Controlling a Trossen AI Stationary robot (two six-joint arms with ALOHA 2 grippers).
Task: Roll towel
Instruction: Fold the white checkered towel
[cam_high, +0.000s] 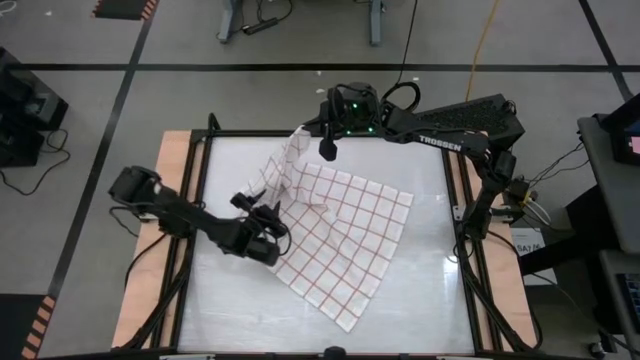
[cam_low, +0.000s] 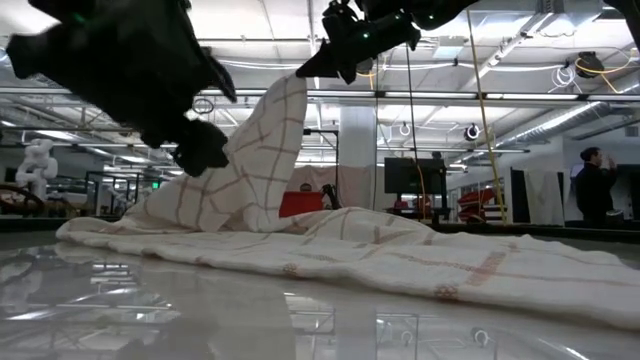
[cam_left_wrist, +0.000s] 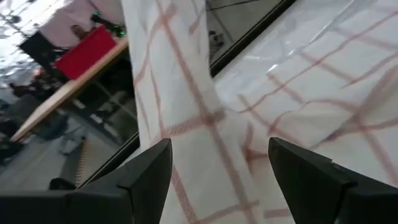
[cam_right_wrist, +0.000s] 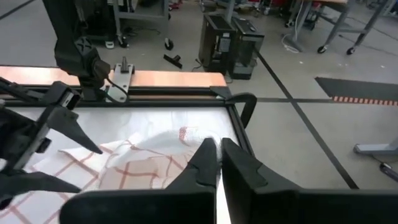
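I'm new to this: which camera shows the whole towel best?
The high view: the towel shows whole, one corner lifted by the right tool. The low view shows it edge-on; the wrist views show only patches.

The right end effector (cam_high: 327, 150) lifts a corner of the towel (cam_high: 340, 235) while the left end effector (cam_high: 262, 208) sits at its edge.

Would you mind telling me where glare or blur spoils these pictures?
Low view: the glossy table mirrors the ceiling lights, and the left arm is a dark silhouette against them. Left wrist view: the towel and room look soft. High view: pale sheen on the tabletop.
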